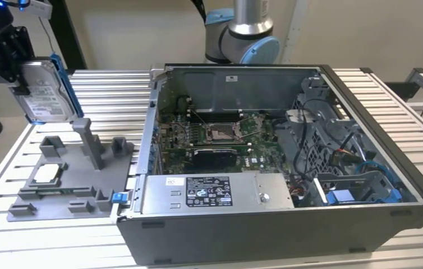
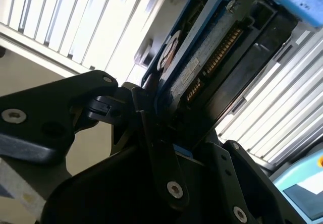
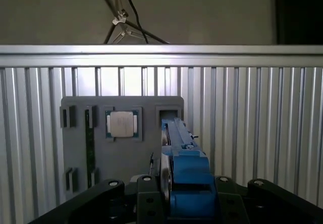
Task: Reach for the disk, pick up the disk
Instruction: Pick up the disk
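Note:
The disk (image 1: 45,92), silver-grey with a white label and a blue plastic frame, hangs on edge in the air at the exterior view's upper left, above the grey fixture. My gripper (image 1: 18,75) is shut on it from its upper side. In the first wrist view the disk's blue frame (image 3: 184,171) runs edge-on between the black fingers (image 3: 149,201), high over the fixture's tall slot. In the second wrist view the disk's connector end (image 2: 222,47) sticks out past the black fingers (image 2: 151,133) clamped on it.
A grey fixture plate (image 1: 61,182) with posts lies under the disk and holds a small square silver chip (image 3: 121,124). An open computer case (image 1: 286,151) stands to the exterior view's right, a stickered grey box (image 1: 211,193) inside. The table (image 1: 106,84) is slatted metal.

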Motion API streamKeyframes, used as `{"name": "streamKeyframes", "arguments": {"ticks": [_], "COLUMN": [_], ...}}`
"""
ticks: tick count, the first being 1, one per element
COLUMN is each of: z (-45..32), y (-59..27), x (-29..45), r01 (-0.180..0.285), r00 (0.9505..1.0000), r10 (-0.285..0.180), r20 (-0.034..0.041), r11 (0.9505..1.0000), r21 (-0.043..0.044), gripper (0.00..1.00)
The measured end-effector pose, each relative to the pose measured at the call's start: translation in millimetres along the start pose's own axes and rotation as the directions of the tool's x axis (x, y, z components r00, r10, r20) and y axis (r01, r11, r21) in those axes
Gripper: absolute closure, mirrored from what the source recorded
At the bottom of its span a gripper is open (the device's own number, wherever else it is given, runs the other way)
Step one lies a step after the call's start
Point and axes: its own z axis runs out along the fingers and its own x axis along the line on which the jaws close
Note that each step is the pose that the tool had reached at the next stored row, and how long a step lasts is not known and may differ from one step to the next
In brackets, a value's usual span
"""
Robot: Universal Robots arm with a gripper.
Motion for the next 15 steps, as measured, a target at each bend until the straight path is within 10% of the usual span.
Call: {"name": "streamKeyframes", "arguments": {"ticks": [15], "z": [-24.6], "y": [-0.2], "x": [-1.0], "r01": [0.000], "r00": [1.0000], "r10": [0.000], "r20": [0.0000], "r11": [1.0000], "r21": [-0.0001], "gripper": [1.00]}}
